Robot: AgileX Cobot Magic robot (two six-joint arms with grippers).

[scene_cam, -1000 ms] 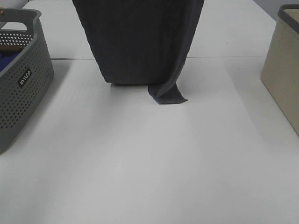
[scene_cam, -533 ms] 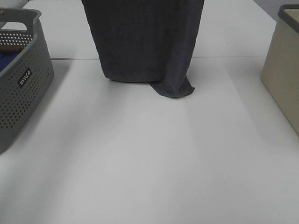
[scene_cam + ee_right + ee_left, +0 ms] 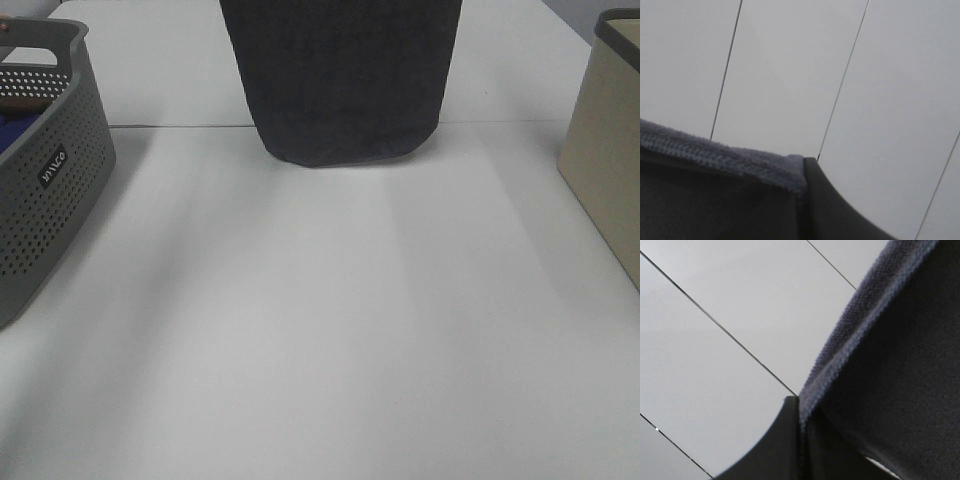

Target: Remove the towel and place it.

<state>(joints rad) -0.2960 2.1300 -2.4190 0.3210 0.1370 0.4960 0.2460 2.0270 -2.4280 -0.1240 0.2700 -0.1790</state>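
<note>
1. Towel (image 3: 345,80): dark charcoal terry cloth, matt, soft fuzzy nap.
2. Close up in the left wrist view, towel (image 3: 900,365) of fine looped pile, with a tighter ribbed hem along the edge; same ribbed hem in the right wrist view.
3. Table (image 3: 320,330): white, smooth, matt with a faint soft sheen.
4. Basket (image 3: 60,200): grey moulded plastic, perforated walls, smooth rim, dull satin finish.
5. Bin (image 3: 610,170): beige, matt, flat-sided, with a darker grey rim; material unclear.

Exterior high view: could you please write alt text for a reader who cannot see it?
A dark grey towel hangs down from beyond the top edge, over a white table. A grey perforated basket stands at the left edge and a beige bin at the right edge, both cut off by the frame.
</note>
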